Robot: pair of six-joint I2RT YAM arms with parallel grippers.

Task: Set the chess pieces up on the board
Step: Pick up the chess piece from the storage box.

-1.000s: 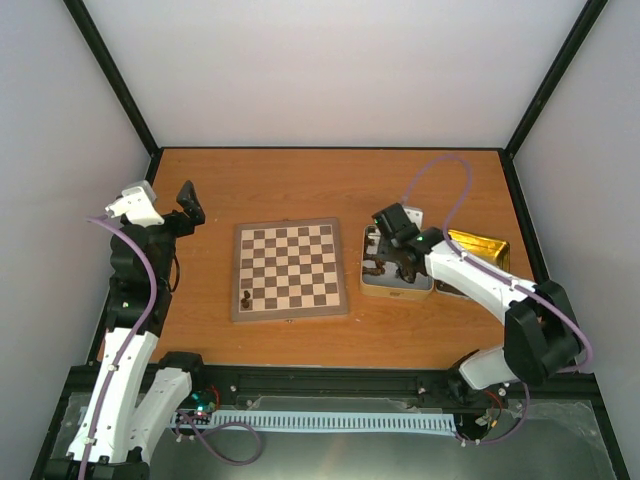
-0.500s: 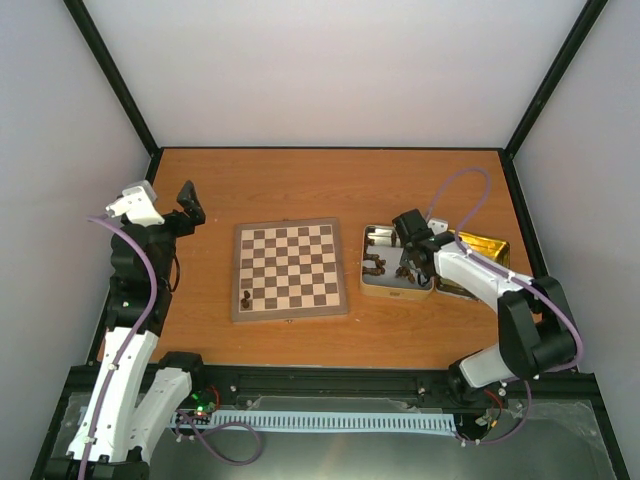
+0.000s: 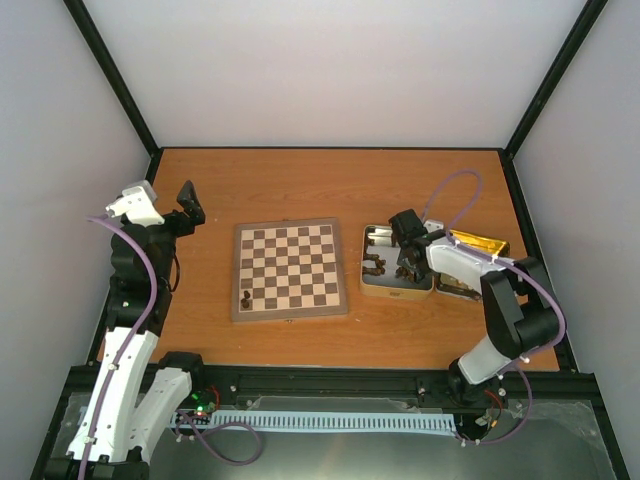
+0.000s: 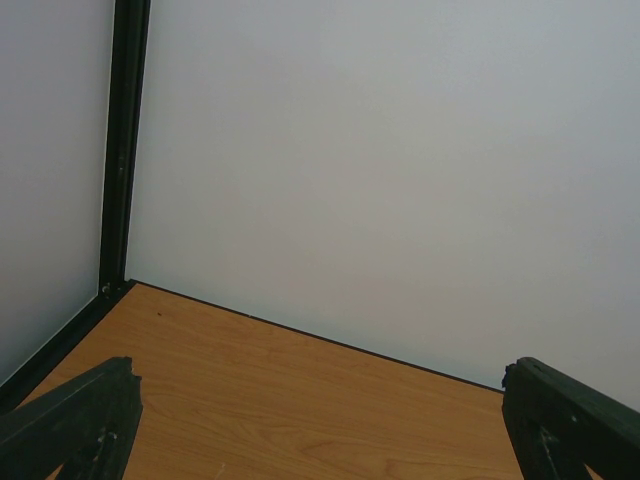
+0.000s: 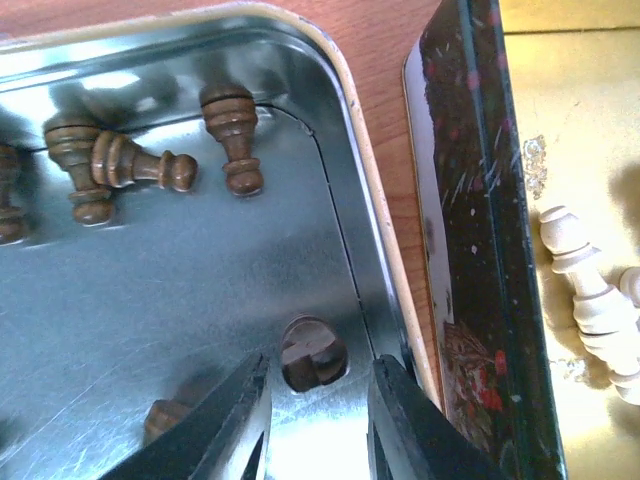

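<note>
— What do we have lying on the worktop (image 3: pixel 300 185)?
— Three things, we count: a silver tin (image 3: pixel 395 290) directly under the right hand (image 3: pixel 408 258), a gold tin (image 3: pixel 480 247) just to that hand's right, and the board (image 3: pixel 295 262) flat to its left, apart from both tins.

A dark brown chessman (image 5: pixel 312 352) sits between the right pincer (image 5: pixel 320 368) tips, others (image 5: pixel 232 135) beyond. The board (image 3: pixel 300 250), to its left, holds one dark piece (image 3: pixel 246 298).
</note>
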